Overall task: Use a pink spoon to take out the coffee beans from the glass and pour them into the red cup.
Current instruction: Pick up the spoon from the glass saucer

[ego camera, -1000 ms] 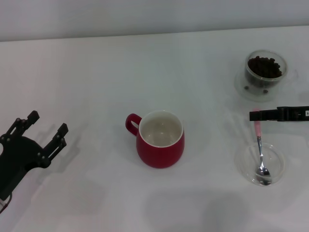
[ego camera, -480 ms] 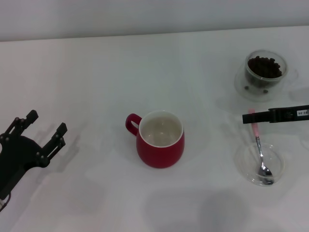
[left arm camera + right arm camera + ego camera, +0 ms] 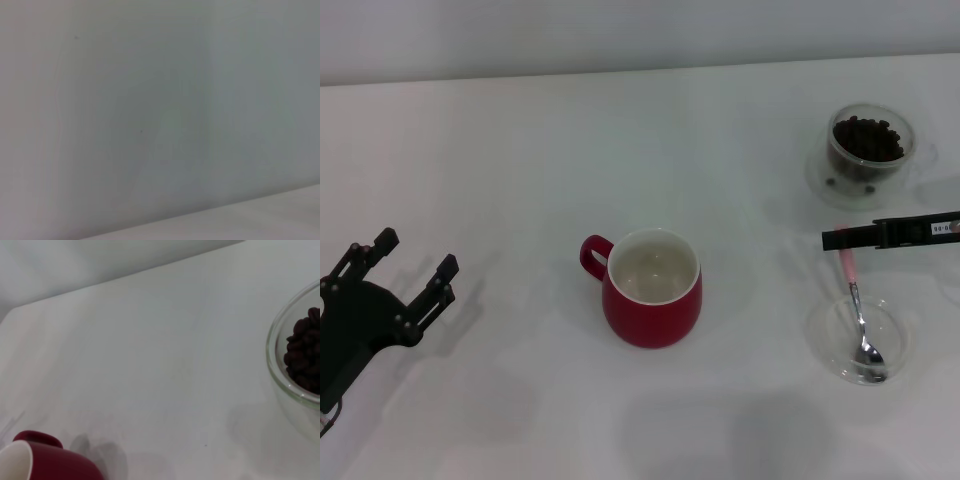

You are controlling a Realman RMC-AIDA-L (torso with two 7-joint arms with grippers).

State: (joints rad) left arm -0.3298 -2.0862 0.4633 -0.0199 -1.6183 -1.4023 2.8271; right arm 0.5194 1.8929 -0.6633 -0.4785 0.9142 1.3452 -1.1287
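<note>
Spoon pickup is your step: right pincer (image 3: 832, 239), grip unreadable, hovers over the pink spoon (image 3: 856, 308); lower and clamp its handle.

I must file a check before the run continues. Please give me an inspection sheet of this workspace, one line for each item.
Surface: white table, no spills seen.
Red cup: upright at centre, white inside, looks empty.
Glass: upright on its clear saucer, far right, holding coffee beans.
Pink spoon: bowl rests in the flat clear dish, handle toward the glass.
Clutter: nothing seen.
Left gripper: open, parked at the table's left edge.
Right gripper: one dark finger reaches in over the spoon handle's pink end.
Cables: a thin one by the left gripper.
Surroundings: plain pale wall behind the table.
</note>
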